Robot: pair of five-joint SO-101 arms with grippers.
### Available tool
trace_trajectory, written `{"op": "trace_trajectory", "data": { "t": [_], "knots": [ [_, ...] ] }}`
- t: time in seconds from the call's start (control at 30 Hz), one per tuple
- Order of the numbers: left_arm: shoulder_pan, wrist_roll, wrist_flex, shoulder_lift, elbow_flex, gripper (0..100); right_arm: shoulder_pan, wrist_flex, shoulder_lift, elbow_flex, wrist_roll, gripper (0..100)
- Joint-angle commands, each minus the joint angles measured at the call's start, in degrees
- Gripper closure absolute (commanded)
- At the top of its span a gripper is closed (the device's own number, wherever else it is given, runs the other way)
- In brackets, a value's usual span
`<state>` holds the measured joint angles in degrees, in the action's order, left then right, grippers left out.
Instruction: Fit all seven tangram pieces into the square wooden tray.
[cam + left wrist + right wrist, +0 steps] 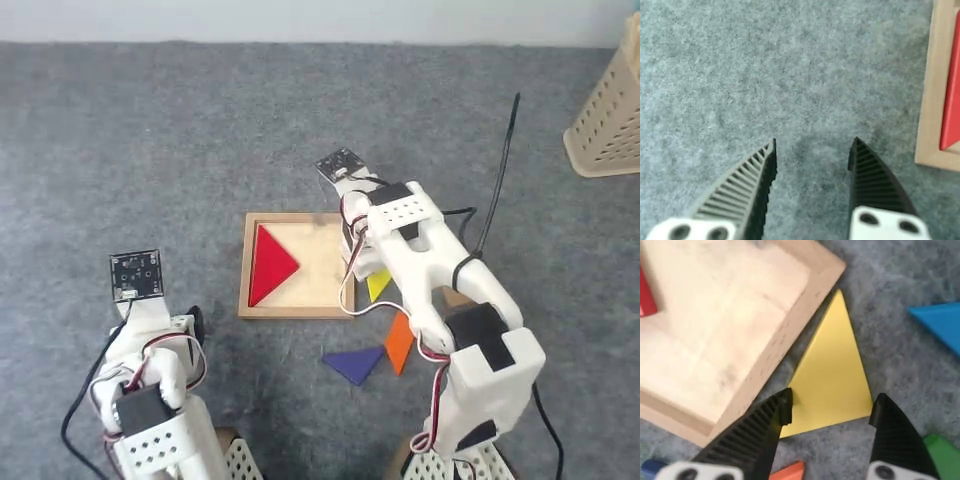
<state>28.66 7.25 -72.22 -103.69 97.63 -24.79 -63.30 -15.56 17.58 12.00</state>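
Right gripper (pixel 832 409): fingers (pixel 760 432) spread apart, not closed on anything, tips low over the grey carpet (pixel 900 355). Between the two tips, the wide end of the yellow triangle (pixel 832 370), flat on the carpet, apex pointing away from the fingers. Along the yellow piece's long edge, on the side of the first finger, a straight side of the square wooden tray (pixel 807 302), touching or just beside it; cannot tell which. Back behind that finger's tip, a sliver of an orange piece (pixel 792 472). Close beside the other finger, a bit of a green piece (pixel 942 450). Farther out past that same finger, a light blue piece (pixel 940 322), apart from the yellow one. Deep in the tray, far from the fingertips, a corner of the red triangle (pixel 645 297) on the tray floor.

Left gripper (pixel 814 145): fingers likewise apart, bare carpet between them. Well off to one finger's side, the tray's rim with the red edge just inside.

From above, a purple triangle (pixel 355 362) just beside the orange piece. Farthest beyond the right gripper's fingers, a pale slatted basket (pixel 610 110).
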Motion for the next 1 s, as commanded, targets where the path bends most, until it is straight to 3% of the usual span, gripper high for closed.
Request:
{"op": "trace_trajectory", "data": {
  "t": [0.0, 0.37, 0.73, 0.97],
  "knots": [
    [0.0, -0.5, -0.2, -0.7, -1.1, 77, 3.2, -2.3, 0.1, 3.2, -1.3, 73.4],
    [0.0, -0.5, -0.2, -0.7, -1.1, 77, 8.9, -2.2, 0.4, 3.6, -3.0, 73.4],
    [0.0, -0.5, -0.2, -0.7, -1.1, 77, 7.3, 1.1, 12.1, 4.0, -3.6, 73.4],
    [0.0, -0.5, -0.2, -0.7, -1.1, 77, 7.3, 5.0, 6.6, 4.7, -3.5, 73.2]
  ]
}}
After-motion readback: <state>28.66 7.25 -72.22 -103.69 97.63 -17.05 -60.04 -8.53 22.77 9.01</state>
